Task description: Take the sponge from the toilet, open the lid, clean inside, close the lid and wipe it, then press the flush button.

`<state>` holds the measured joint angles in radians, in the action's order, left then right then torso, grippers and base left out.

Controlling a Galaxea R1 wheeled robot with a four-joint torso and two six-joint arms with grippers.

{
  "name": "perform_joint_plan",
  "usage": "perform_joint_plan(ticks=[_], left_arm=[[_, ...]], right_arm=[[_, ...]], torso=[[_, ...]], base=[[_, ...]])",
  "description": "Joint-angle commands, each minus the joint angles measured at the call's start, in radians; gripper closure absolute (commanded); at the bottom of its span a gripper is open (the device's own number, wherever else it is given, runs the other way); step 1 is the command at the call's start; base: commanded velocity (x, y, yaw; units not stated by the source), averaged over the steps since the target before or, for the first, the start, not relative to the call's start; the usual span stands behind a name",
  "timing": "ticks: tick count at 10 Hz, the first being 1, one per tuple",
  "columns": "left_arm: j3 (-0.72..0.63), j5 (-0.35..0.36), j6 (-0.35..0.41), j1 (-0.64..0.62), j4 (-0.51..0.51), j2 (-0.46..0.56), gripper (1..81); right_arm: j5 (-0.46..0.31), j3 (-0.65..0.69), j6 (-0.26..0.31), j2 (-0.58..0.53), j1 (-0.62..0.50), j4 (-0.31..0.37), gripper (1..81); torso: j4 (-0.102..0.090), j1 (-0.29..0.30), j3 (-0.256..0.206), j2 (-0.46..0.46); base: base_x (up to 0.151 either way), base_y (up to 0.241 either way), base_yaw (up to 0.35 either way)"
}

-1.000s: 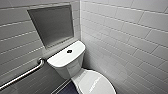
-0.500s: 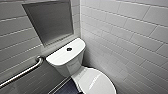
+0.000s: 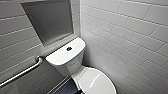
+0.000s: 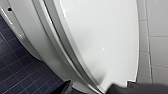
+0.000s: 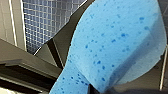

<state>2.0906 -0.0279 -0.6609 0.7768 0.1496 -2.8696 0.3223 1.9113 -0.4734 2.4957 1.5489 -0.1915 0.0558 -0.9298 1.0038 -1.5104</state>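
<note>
Blue and speckled, the sponge (image 5: 112, 45) is clamped in the right gripper (image 5: 120, 90), clear of any surface. The left gripper (image 4: 96, 88) hangs close over the shut lid (image 4: 100, 37), its two dark tips well apart and holding nothing, with dark blue floor (image 4: 20, 75) beside it. The head view adds the toilet (image 3: 67, 65) tank, the flush button (image 3: 69, 48) in its top and a steel grab bar (image 3: 22, 72).

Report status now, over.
Right gripper shut on sponge. Left gripper close by lid. Lid down, flush button on tank. Grab bar on wall beside tank.
</note>
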Motion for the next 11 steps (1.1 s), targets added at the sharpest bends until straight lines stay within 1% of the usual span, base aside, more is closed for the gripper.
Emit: perform_joint_plan(ticks=[1, 2, 5, 8, 11], left_arm=[[-0.001, -0.012, -0.017, -0.103, -0.012, -0.027, 1.0], [-0.003, -0.012, -0.017, -0.109, -0.012, -0.031, 1.0], [0.012, -0.010, -0.031, -0.118, -0.013, -0.047, 1.0], [0.068, -0.010, -0.054, -0.118, -0.013, -0.076, 1.0], [0.118, -0.010, -0.057, -0.118, -0.013, -0.108, 1.0]], right_arm=[[-0.055, -0.017, -0.005, -0.033, 0.006, -0.023, 81.1], [-0.055, -0.020, -0.005, -0.033, 0.006, -0.023, 81.1], [-0.055, -0.019, -0.005, -0.030, 0.006, -0.023, 81.1], [-0.055, -0.017, -0.005, -0.029, 0.006, -0.023, 81.1], [-0.055, -0.017, -0.007, -0.027, 0.006, -0.022, 81.1]], torso=[[0.000, 0.000, 0.051, 0.000], [0.000, 0.000, 0.003, 0.000], [0.000, 0.000, 0.005, 0.000], [0.000, 0.000, 0.005, 0.000], [0.000, 0.000, 0.005, 0.000]], base=[[0.000, 0.000, 0.000], [0.000, 0.000, 0.000], [0.000, 0.000, 0.000], [0.000, 0.000, 0.000], [0.000, 0.000, 0.000]])
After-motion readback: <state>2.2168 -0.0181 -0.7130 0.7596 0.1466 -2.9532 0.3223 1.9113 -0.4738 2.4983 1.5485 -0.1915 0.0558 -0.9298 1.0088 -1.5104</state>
